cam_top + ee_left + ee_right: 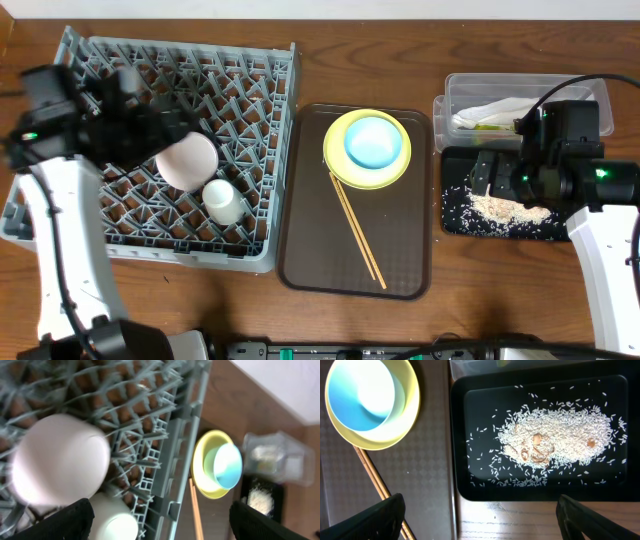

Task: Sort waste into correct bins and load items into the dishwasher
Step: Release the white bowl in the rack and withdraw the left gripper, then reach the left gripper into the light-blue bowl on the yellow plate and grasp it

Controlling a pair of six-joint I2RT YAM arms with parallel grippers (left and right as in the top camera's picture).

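Note:
The white bowl and white cup sit in the grey dish rack. My left gripper hangs open and empty just above them; its wrist view shows the bowl and cup. The blue bowl rests on the yellow plate, with the chopsticks beside it. The rice lies in the black tray. The napkin is in the clear box. My right gripper is open and empty over the black tray.
The plate, blue bowl and chopsticks lie on a dark brown serving tray between the rack and the bins. Something green lies under the napkin in the clear box. Bare wooden table shows in front of the black tray.

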